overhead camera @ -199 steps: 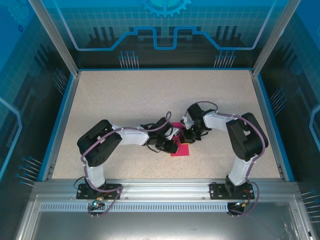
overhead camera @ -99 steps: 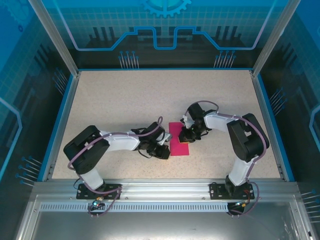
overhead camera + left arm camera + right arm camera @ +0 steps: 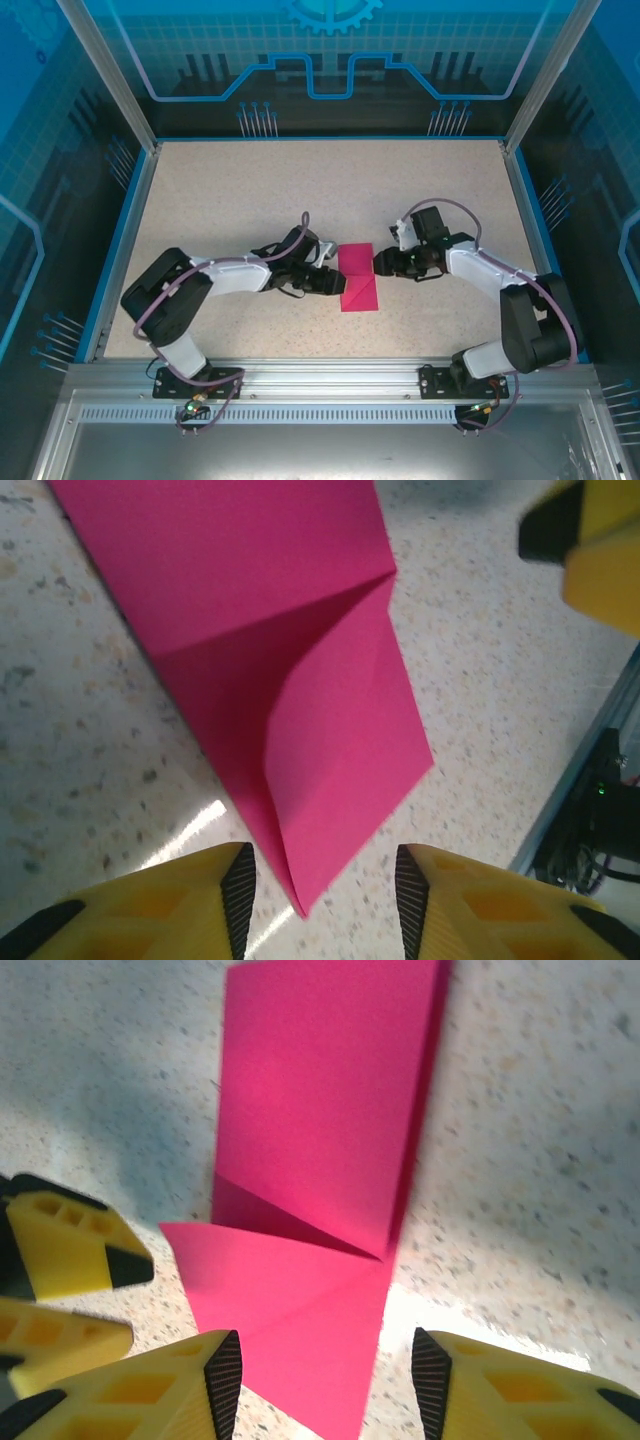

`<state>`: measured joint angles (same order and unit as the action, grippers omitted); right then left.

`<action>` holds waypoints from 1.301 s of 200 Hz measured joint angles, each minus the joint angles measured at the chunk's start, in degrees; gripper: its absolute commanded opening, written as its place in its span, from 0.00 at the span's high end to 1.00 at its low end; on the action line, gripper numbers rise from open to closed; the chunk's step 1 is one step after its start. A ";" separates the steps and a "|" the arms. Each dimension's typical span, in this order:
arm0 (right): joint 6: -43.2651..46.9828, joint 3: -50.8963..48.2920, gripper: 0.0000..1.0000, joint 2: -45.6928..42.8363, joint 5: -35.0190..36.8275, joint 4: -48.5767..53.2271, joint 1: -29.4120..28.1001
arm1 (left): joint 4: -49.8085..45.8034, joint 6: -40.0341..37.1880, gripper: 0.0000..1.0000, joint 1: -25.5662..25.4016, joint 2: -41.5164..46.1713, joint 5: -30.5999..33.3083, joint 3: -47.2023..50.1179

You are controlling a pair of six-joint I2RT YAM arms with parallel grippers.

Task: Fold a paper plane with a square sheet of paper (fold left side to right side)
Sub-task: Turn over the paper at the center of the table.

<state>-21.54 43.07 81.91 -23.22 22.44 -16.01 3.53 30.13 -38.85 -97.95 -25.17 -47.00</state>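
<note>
- The thin, magenta-pink folded sheet of paper lies flat on the speckled beige tabletop between the two grippers, one corner creased into a diagonal flap.
- The left gripper sits at the sheet's left edge, jaws spread and pinching nothing; a paper corner points into the gap.
- The right gripper faces it from the right edge, jaws likewise spread and empty.

There is one folded magenta-pink sheet of paper on one speckled beige table. Two yellow-fingered grippers flank the sheet: left gripper, right gripper.
</note>
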 measured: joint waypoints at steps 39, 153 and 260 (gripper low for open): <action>-0.02 -2.47 0.46 -0.85 -2.10 -0.28 0.26 | 2.47 0.72 0.61 0.13 -4.76 0.00 -2.40; -4.13 -3.76 0.35 4.66 -12.04 -7.96 0.31 | 4.09 1.25 0.95 0.28 -4.24 1.38 -2.89; -12.24 -3.61 0.74 14.69 -17.94 -19.02 -1.77 | 4.11 1.36 0.83 0.31 -3.10 2.23 -2.23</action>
<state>-33.78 39.46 96.60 -41.17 3.42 -17.78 7.64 31.48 -38.54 -101.06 -22.94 -49.23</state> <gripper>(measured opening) 0.352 0.130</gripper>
